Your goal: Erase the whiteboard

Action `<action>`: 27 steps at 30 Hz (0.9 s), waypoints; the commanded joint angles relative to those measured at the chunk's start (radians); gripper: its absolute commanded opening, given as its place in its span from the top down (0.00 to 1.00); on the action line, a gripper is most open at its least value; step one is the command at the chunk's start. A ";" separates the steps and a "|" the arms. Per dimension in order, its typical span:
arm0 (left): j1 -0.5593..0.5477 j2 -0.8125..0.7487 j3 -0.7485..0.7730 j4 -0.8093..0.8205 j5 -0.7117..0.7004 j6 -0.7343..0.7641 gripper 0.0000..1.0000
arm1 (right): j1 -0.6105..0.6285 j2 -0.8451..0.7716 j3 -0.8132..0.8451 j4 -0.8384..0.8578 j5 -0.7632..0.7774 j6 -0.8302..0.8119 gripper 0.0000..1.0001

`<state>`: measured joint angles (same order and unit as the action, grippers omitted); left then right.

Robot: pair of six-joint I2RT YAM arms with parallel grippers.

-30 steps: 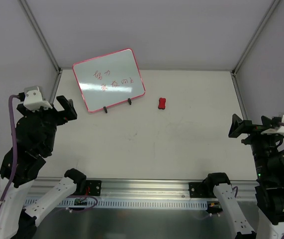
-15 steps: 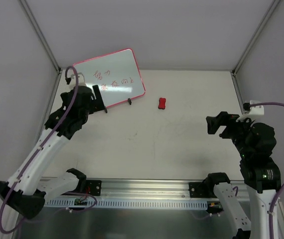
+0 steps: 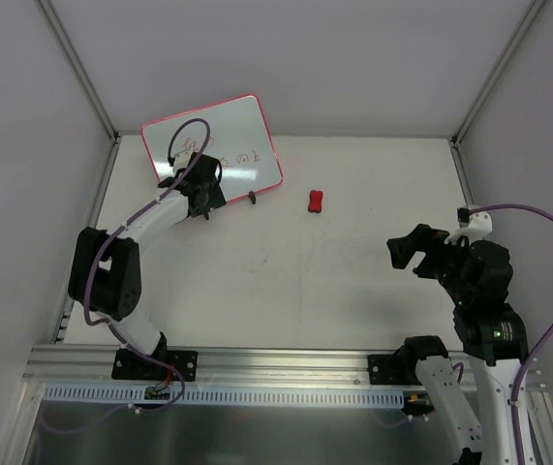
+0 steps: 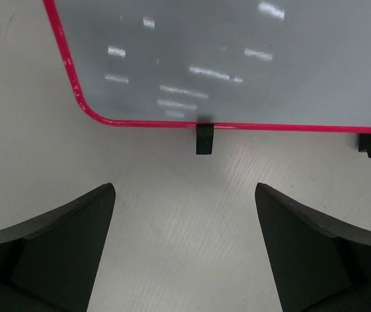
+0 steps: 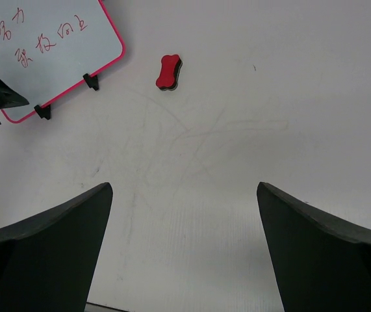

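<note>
Checking progress, saw 0 wiped: red writing [image 5: 39, 36] on whiteboard [image 3: 242, 131], eraser [image 3: 316, 201] untouched, left gripper [image 4: 184, 194] and right gripper [image 5: 184, 188] jaws spread, empty.

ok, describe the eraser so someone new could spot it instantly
On the white table, find the pink-framed whiteboard propped at the far left. Just right of it, lying apart on the tabletop, is the eraser: a small red bow-shaped block, solid red rather than white with a red rim.

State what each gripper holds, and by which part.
Nothing is held. The left gripper is open, facing the lower edge of the whiteboard; the right gripper is open, apart from the red eraser.
</note>
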<state>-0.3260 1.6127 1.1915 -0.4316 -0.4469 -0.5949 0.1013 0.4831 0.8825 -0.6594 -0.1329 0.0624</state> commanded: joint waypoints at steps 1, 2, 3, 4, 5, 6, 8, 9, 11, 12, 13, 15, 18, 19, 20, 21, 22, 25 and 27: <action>0.016 0.085 0.075 0.074 0.023 -0.062 0.11 | -0.005 -0.014 0.015 0.050 -0.007 -0.009 0.01; 0.025 0.128 0.094 0.079 0.030 -0.062 0.14 | -0.005 -0.017 0.016 0.050 -0.008 -0.010 0.01; 0.028 0.148 0.105 0.083 0.036 -0.060 0.17 | -0.005 -0.018 0.016 0.049 -0.008 -0.010 0.01; 0.030 0.186 0.115 0.088 0.034 -0.057 0.21 | -0.005 -0.024 0.016 0.049 -0.008 -0.012 0.01; 0.036 0.202 0.132 0.090 0.036 -0.056 0.23 | -0.003 -0.028 0.015 0.049 -0.008 -0.012 0.01; 0.039 0.219 0.140 0.091 0.040 -0.052 0.25 | -0.005 -0.031 0.012 0.047 -0.008 -0.016 0.01; 0.045 0.249 0.145 0.096 0.046 -0.059 0.31 | -0.003 -0.044 0.010 0.043 -0.007 -0.018 0.01; 0.053 0.260 0.146 0.097 0.053 -0.066 0.33 | -0.005 -0.047 0.010 0.041 -0.005 -0.019 0.01; 0.058 0.283 0.142 0.099 0.066 -0.074 0.39 | -0.005 -0.054 0.010 0.030 0.004 -0.027 0.01; 0.058 0.288 0.137 0.100 0.066 -0.080 0.42 | -0.003 -0.058 0.012 0.029 0.006 -0.029 0.01; 0.058 0.291 0.134 0.103 0.070 -0.083 0.44 | -0.003 -0.058 0.010 0.029 0.010 -0.035 0.01; 0.058 0.302 0.126 0.105 0.068 -0.083 0.48 | -0.005 -0.057 0.010 0.027 0.012 -0.036 0.01; 0.059 0.319 0.122 0.108 0.070 -0.083 0.55 | -0.005 -0.052 0.015 0.029 0.009 -0.039 0.01; 0.059 0.322 0.122 0.109 0.070 -0.085 0.57 | -0.003 -0.049 0.016 0.029 0.006 -0.039 0.01; 0.058 0.326 0.122 0.111 0.071 -0.083 0.59 | -0.003 -0.048 0.016 0.029 0.004 -0.039 0.01; 0.058 0.328 0.123 0.114 0.067 -0.082 0.65 | -0.005 -0.047 0.016 0.029 0.001 -0.039 0.01; 0.058 0.331 0.122 0.113 0.066 -0.082 0.68 | -0.005 -0.051 0.016 0.027 -0.005 -0.039 0.01; 0.058 0.322 0.093 0.114 0.062 -0.088 0.81 | -0.005 -0.057 0.012 0.029 -0.014 -0.038 0.01; 0.058 0.309 0.070 0.114 0.063 -0.106 0.87 | -0.003 -0.061 0.007 0.029 -0.016 -0.033 0.01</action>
<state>-0.2733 1.9179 1.2968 -0.3214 -0.3759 -0.6647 0.1013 0.4335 0.8822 -0.6548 -0.1364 0.0391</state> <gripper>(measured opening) 0.167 0.991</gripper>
